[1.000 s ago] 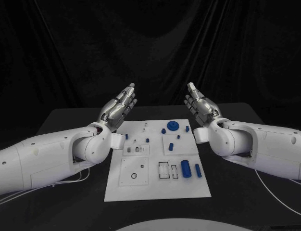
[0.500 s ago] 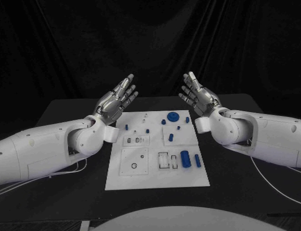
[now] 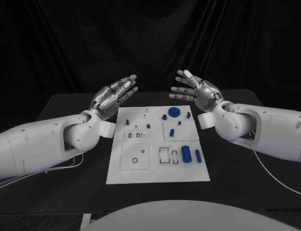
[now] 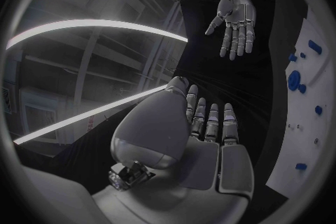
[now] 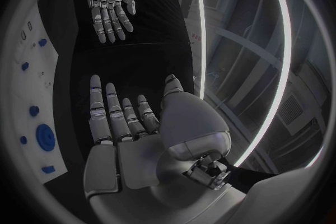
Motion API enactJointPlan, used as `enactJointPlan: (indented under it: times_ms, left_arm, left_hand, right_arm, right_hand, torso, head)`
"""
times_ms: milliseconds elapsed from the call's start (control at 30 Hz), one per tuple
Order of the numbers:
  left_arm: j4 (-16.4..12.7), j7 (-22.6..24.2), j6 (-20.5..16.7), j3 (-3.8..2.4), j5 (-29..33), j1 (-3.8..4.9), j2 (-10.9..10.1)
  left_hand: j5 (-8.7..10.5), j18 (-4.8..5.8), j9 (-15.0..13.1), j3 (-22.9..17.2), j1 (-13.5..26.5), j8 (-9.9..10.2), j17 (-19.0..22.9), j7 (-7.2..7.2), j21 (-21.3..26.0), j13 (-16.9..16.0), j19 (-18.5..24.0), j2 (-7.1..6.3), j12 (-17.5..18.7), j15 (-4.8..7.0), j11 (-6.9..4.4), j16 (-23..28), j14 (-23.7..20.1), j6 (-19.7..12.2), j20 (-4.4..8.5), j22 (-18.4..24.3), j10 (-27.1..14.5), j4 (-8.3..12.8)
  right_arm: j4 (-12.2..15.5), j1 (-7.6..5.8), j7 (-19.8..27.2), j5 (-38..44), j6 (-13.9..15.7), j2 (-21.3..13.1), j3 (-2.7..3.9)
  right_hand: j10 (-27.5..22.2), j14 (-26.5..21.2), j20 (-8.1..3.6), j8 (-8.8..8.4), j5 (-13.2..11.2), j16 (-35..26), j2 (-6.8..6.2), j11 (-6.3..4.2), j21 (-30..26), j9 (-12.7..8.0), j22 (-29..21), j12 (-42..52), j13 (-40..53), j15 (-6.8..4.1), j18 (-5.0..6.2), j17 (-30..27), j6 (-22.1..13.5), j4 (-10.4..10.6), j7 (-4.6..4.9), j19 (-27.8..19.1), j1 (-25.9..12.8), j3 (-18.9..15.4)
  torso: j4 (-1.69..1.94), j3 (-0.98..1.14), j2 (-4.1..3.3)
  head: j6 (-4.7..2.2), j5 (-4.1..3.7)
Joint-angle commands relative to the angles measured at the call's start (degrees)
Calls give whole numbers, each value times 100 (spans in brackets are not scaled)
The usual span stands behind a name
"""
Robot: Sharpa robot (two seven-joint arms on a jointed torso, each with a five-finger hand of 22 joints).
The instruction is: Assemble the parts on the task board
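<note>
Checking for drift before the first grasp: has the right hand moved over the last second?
Yes. The right hand has swung inward toward the left hand, above the task board's far edge.

Task board [image 3: 157, 173] lies mid-table [image 3: 67, 192]; left hand [image 3: 114, 96] raised beyond its far-left corner; right hand [image 3: 197, 91] opposite, far right.

From my head, the small blue parts [image 3: 186, 154] on the task board [image 3: 158, 174] are too small for me to tell their shapes, and the dark outlines beside them may be slots or marks; I cannot tell which. My left arm [image 3: 26, 144] and right arm [image 3: 282, 132] are cut off by the picture's edges. From my left wrist the board [image 4: 308, 123] is cut off at the circle's rim, and my left hand [image 4: 210, 123] hides the tabletop beneath it.
</note>
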State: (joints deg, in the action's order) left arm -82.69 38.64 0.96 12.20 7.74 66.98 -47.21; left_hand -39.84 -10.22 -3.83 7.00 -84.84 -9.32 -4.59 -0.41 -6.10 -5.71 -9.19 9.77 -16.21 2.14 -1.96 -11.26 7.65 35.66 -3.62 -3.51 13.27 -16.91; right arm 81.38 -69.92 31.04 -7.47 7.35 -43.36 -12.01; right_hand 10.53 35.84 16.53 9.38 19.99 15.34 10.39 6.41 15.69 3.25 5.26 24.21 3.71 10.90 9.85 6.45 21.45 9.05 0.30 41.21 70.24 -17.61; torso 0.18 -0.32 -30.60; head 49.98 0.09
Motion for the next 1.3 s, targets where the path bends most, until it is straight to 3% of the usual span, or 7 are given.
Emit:
enactJointPlan:
  times_ms: [33,367,567,733,1067,1133,1300]
  left_arm:
    - [-94,715,-92,-7,-134,1,-122]
    - [-364,819,-157,-8,-1117,122,-502]
    - [-482,839,-246,-8,-1656,211,-605]
    - [-619,776,-304,-9,-1818,315,-729]
    - [-690,707,-300,-8,-1882,494,-739]
    - [-691,700,-288,-8,-1885,507,-749]
    - [-666,686,-230,-8,-1889,520,-756]
  left_hand:
    - [2,-7,15,-66,-51,-13,35,-4,69,20,42,-16,-98,1,65,5,-122,-35,-106,37,-167,15]
    - [-4,-12,43,-137,-103,57,51,109,58,54,-19,-105,-526,-192,264,-192,-137,-349,-323,48,-335,20]
    - [-128,-15,30,-225,-253,2,53,215,21,79,-88,-149,-791,-282,345,-338,-85,-207,-417,39,-309,34]
    - [-152,-13,28,-253,-291,-20,58,273,-2,108,-127,-171,-847,-331,386,-393,-58,-145,-464,32,-312,30]
    - [-193,-14,32,-297,-330,-15,64,315,-28,145,-170,-164,-870,-387,428,-450,-34,-155,-522,23,-346,35]
    - [-199,-14,34,-304,-336,-11,66,320,-30,150,-172,-163,-870,-395,433,-455,-32,-165,-529,23,-353,36]
    - [-220,-15,38,-334,-361,3,73,334,-35,172,-180,-154,-857,-417,449,-467,-33,-202,-551,22,-386,39]
  right_arm:
    - [24,-168,-167,886,-184,-51,13]
    - [296,-945,-870,2747,518,-375,14]
    - [485,-1378,-1678,4574,1035,-593,14]
    - [486,-1617,-2537,6826,1040,-566,14]
    - [513,-1710,-3501,10316,366,-443,14]
    - [507,-1713,-3579,10724,240,-407,14]
    - [441,-1703,-3620,11203,72,-324,14]
  right_hand:
    - [159,364,-5,106,254,18,-16,51,7,7,-56,229,-22,17,56,-13,114,-195,54,268,321,56]
    - [1094,1926,-321,374,227,438,-100,214,360,36,-18,808,1,-362,75,101,581,-613,158,1536,941,117]
    - [1941,3100,-698,532,-257,335,-151,107,553,63,9,702,-10,-724,66,186,1177,-712,224,2482,1237,184]
    - [2276,4000,-972,279,-384,510,-298,-66,817,45,128,371,-16,-1006,70,436,1280,-774,183,3261,1340,331]
    - [3075,4699,-1315,49,-834,1488,-707,-313,1517,88,645,-554,-5,-1338,50,1330,2136,-793,-70,3974,1290,1061]
    - [3171,4704,-1334,-10,-871,1696,-789,-343,1656,93,766,-692,0,-1362,52,1486,2195,-777,-59,3972,1245,1181]
    - [3411,4595,-1368,-80,-845,2185,-942,-373,2041,146,1122,-952,9,-1394,50,1829,2448,-743,-16,3863,1178,1495]
  torso:
    - [4,-2,-2]
    - [15,-21,-61]
    - [39,-34,-159]
    - [97,-59,-279]
    - [366,-137,-554]
    - [487,-171,-637]
    - [596,-243,-798]
  head:
    - [2,4]
    - [2,85]
    - [2,169]
    - [2,200]
    - [2,-30]
    - [2,-158]
    - [2,-288]
